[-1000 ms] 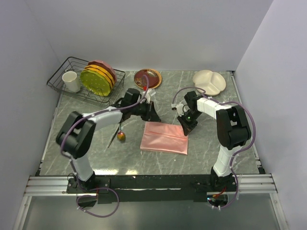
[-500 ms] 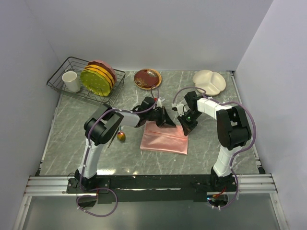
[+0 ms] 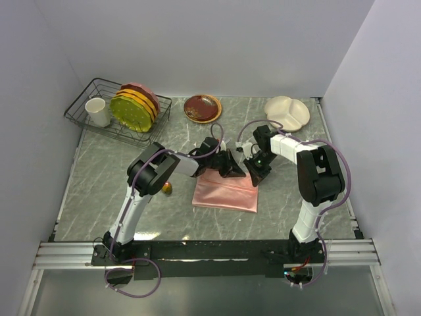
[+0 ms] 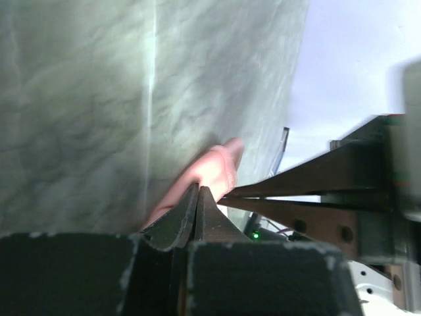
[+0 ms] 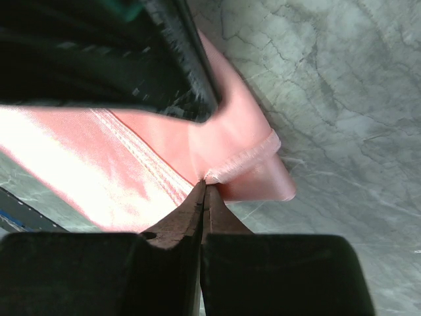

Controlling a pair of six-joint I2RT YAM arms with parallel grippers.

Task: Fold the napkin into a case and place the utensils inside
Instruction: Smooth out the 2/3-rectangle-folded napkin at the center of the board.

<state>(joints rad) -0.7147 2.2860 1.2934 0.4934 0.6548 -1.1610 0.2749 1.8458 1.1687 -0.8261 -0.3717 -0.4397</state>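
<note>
Jaws on the right arm [image 3: 316, 171] are pressed together and pinch the hem of the napkin [image 5: 131, 178] at its far right corner. The right wrist view shows that corner puckered at the tips, with a small flap lying on the tabletop [image 5: 342, 99] just past it.

Jaws on the left arm [image 3: 148, 174] are also pressed together. Their tips meet the napkin's far edge, just left of the pinched corner. The left wrist view shows pink cloth rising to the tips, but I cannot tell whether a fold is caught between them. The two sets of jaws sit close together, almost touching, above that far edge.

The napkin lies as a folded salmon-pink rectangle, flat on the grey marbled tabletop, its near edge clear of both arms.

The utensils [image 3: 166, 189] lie on the tabletop left of the napkin, apart from it. Only a gold-coloured head shows beside the left arm; the rest is hidden behind the arm.

A dark red plate [image 3: 202, 108] sits beyond the napkin, well apart. A cream divided plate [image 3: 287, 112] sits beyond it to the right. A wire rack [image 3: 82, 105] stands beyond it to the left, holding stacked coloured plates [image 3: 135, 105] on edge and a white cup [image 3: 98, 112].
</note>
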